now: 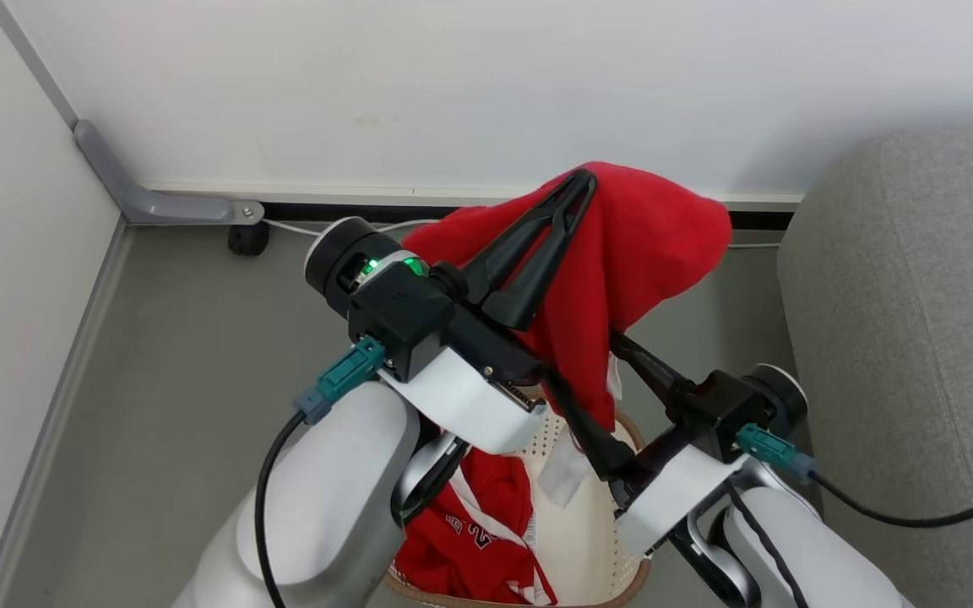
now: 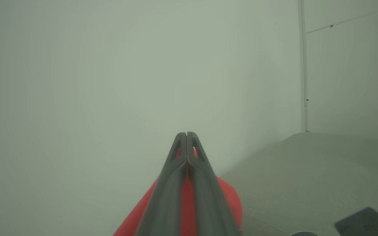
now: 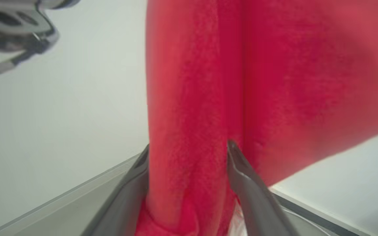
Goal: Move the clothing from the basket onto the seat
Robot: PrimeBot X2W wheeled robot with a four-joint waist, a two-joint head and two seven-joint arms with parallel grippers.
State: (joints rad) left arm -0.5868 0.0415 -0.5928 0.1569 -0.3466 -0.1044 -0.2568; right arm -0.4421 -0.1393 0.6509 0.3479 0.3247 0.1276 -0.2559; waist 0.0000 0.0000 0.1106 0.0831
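Left hand (image 1: 578,181) clamps the red garment (image 1: 655,228), high at twelve o'clock above the basket (image 1: 634,583); right hand (image 3: 189,147) gapes wide around its hanging cloth. Seat (image 1: 917,295) at three o'clock.

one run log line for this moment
left claw: shut on red garment, held over basket | right claw: open, cloth hanging between its fingers | basket: more red clothing inside | seat: to the right

A grey bracket (image 1: 174,205) is fixed against the white wall (image 1: 453,84); a black wheel (image 1: 247,239) and a white cable (image 1: 301,230) are seen beside it.
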